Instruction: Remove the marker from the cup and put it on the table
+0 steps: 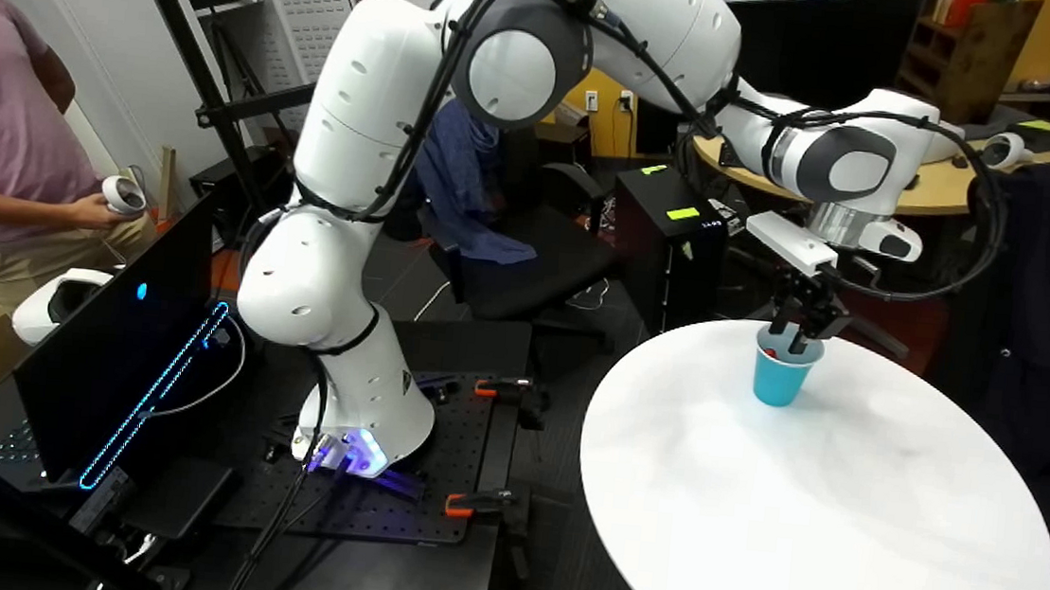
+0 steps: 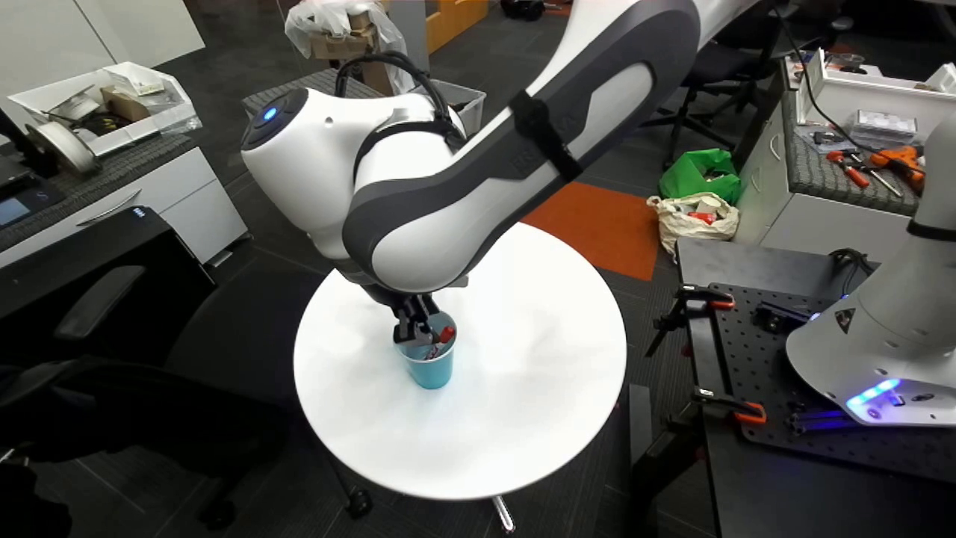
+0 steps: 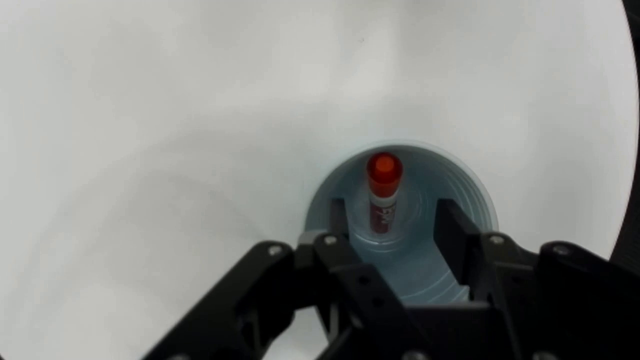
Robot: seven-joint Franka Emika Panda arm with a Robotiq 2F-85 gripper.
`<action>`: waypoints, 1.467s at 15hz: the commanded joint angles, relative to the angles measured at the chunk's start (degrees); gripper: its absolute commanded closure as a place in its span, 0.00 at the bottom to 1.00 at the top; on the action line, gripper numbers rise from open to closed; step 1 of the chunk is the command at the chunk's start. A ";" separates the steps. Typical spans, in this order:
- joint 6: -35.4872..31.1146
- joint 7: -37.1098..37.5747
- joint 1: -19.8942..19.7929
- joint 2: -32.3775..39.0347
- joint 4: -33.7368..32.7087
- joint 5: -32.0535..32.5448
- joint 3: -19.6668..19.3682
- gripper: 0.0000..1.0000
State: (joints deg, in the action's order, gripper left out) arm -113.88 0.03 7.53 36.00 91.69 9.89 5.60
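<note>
Leaning inside the cup point(image 1: 780, 382), the marker point(image 3: 384, 190) is pointing its red end upward, and this end is lying close to the wall; whether it is touching there, I cannot tell. Under the red end, the marker is showing a white band and then a dark red body with pale lettering. The light-blue cup is standing upright on the round white table point(image 1: 810, 510). At the mouth of the cup, the gripper point(image 3: 391, 206) is pointing downward with its two fingers point(image 3: 452, 235) standing well apart. In the wrist view, the marker is appearing between these fingers, with a gap on each side. The white arm point(image 1: 511, 75) is forming an arch from its base point(image 1: 382, 406) to above the table; the base is glowing blue-violet and standing on a black perforated plate point(image 1: 450, 441). Two clamps point(image 1: 493, 499) with orange parts are sitting at the edge of this plate. Beyond a dark laptop point(image 1: 118, 326), a person point(image 1: 4, 116) wearing pink is holding a white controller point(image 1: 123, 195). In an exterior view, a green bag point(image 2: 698, 175) is lying beside a pale bag point(image 2: 687, 224) and near an orange mat point(image 2: 597, 232).
</note>
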 commanded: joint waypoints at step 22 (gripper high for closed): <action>10.30 -0.53 0.39 8.18 -10.25 -1.18 -1.33 0.85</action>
State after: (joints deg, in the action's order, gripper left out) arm -106.91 0.03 7.35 42.88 84.50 9.77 4.90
